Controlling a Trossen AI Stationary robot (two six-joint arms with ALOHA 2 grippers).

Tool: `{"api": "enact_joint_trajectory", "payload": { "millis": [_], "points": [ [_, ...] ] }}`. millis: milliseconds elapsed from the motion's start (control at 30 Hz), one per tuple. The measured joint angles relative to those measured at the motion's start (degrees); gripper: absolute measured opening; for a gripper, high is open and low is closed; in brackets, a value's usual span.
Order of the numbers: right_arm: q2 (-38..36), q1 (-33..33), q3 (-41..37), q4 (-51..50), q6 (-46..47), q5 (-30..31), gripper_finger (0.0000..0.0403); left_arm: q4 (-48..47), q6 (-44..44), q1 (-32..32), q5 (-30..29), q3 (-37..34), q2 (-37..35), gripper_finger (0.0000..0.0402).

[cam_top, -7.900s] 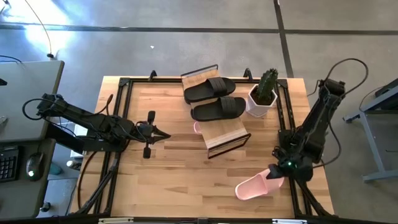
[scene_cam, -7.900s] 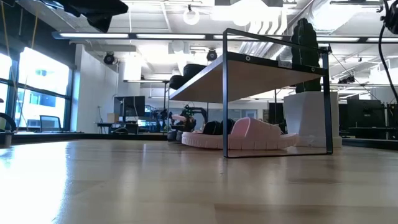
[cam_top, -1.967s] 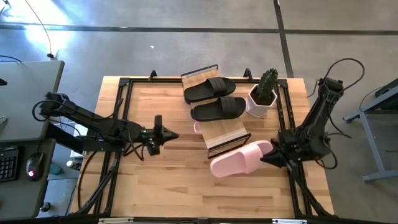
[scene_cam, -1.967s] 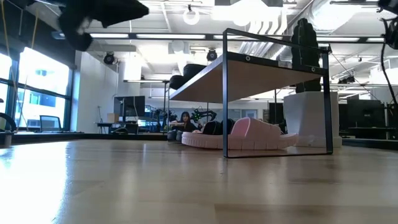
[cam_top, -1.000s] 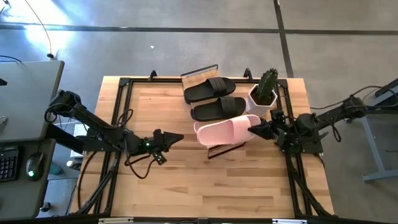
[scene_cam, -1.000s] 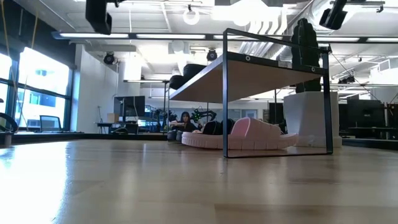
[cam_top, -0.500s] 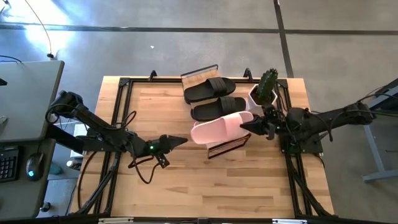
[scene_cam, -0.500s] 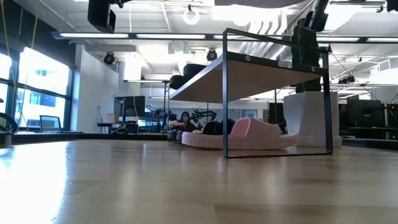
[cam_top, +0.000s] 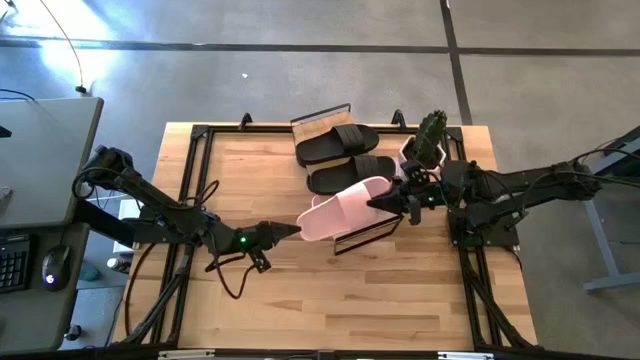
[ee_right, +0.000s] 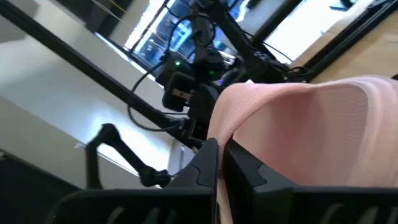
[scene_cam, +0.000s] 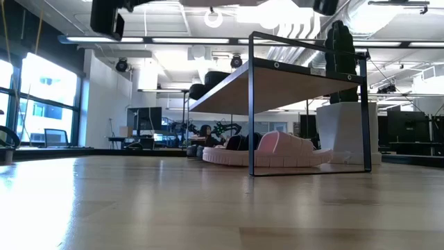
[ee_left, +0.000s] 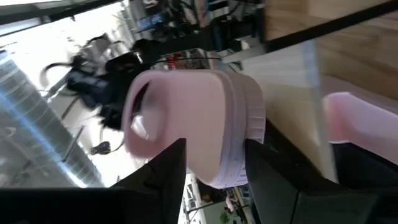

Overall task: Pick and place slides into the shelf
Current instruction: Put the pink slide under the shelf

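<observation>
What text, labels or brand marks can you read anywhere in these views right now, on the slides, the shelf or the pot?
None legible in any view.
Pink slide held by the right pincer: no mark visible.
Black slides on the shelf: plain straps, no readable logo.
White pot: no label visible.
Screens in the room behind, low view: too small and blurred to read.

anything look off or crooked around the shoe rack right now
Yes: the pale pink slide hangs tilted over the slatted wooden shelf, pinched at one end by the right gripper, not yet lying flat like the two black slides. The left gripper reaches toward its other end.
</observation>
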Motion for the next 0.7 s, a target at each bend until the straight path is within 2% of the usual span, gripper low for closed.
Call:
{"api": "enact_joint_trajectory", "payload": {
  "millis": [333, 700],
  "points": [
    [3.2, -0.4, 9.0, -8.3, -3.3, -0.6, 0.0, -3.4, -2.0, 0.2, -2.9, 0.0, 0.0, 0.0146],
    [3.6, -0.4, 9.7, -9.4, -3.1, -1.8, 0.0, -4.5, -2.7, 0.2, -2.3, 0.0, 0.0, 0.0146]
  ]
}}
